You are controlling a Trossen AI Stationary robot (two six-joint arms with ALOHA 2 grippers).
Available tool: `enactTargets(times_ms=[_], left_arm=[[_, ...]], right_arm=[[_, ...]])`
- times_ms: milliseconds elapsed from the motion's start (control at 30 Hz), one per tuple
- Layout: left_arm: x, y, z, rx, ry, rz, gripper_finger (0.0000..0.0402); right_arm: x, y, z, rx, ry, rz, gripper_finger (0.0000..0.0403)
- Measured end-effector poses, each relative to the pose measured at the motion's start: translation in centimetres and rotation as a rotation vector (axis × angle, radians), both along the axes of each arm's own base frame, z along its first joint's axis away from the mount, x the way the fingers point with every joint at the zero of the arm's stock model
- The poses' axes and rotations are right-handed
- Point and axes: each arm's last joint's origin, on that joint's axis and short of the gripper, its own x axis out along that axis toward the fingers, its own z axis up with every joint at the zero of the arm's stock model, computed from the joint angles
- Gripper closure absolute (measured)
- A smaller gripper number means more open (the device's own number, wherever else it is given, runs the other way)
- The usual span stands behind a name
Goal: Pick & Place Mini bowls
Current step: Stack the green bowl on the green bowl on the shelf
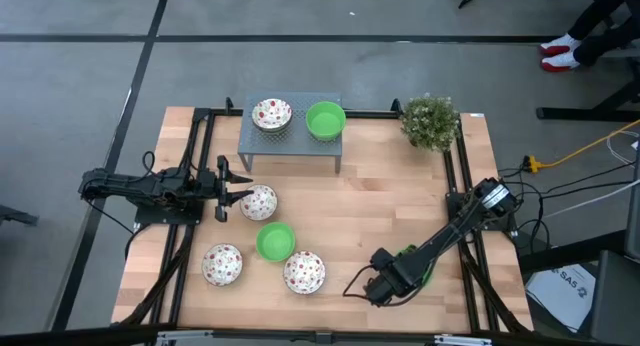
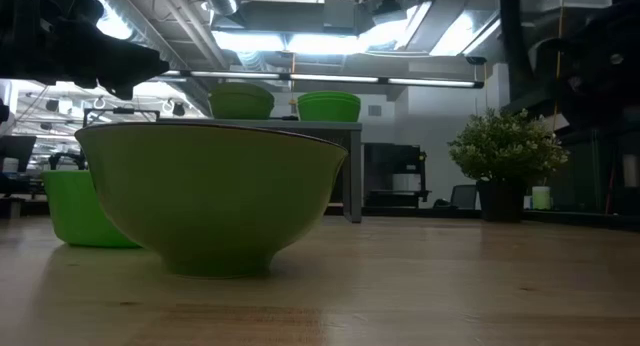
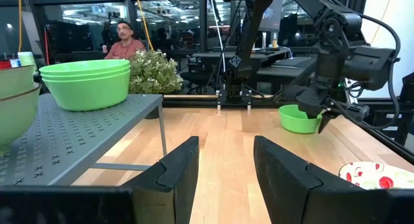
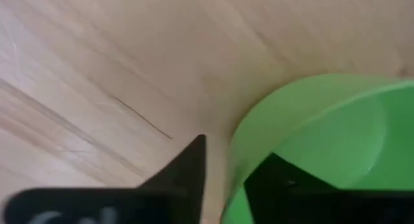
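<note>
Two stacks of mini bowls stand on the grey shelf (image 1: 290, 136): speckled ones (image 1: 271, 114) and green ones (image 1: 325, 120). On the table rest a speckled bowl (image 1: 258, 201), a green one (image 1: 275, 241) and two more speckled ones (image 1: 222, 264) (image 1: 304, 272). My left gripper (image 1: 235, 191) (image 3: 223, 175) is open, raised and level, just left of the speckled bowl (image 3: 378, 175), pointing right. My right gripper (image 1: 385, 281) (image 4: 226, 179), near the table's near right corner, is closing on another green bowl (image 1: 412, 264) (image 3: 299, 118). My right gripper is about to pinch the green bowl's rim (image 4: 236, 159), one finger (image 4: 187, 166) outside the wall and the other (image 4: 278, 179) inside the hollow. The fingers come from above, pointing down. The bowl sits upright close to the tabletop; whether it rests on it, I cannot tell.
A small bushy plant (image 1: 430, 121) stands at the far right corner, right of the shelf. Bare wood lies between the shelf and the bowls and across the table's middle right (image 1: 380, 206). Black frame rails run along both sides. A person sits far behind the table (image 3: 124, 43).
</note>
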Motion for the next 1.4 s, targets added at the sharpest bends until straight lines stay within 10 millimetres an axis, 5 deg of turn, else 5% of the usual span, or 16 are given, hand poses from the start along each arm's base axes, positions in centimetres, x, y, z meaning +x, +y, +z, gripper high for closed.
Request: enactTargets(times_ms=[167, 633, 1400], left_arm=[[0.0, 0.0, 0.0, 0.0, 0.0, 0.0, 0.0258], [0.0, 0.0, 0.0, 0.0, 0.0, 0.0, 0.0258], [0.0, 0.0, 0.0, 0.0, 0.0, 0.0, 0.0258]], right_arm=[[0.3, -0.5, 0.0, -0.014, 0.002, 0.036, 0.0391], [1.5, -4.2, 3.6, -0.07, -0.157, 0.115, 0.0389], [2.0, -12.2, 15.3, -0.309, -0.834, 0.184, 0.0394]])
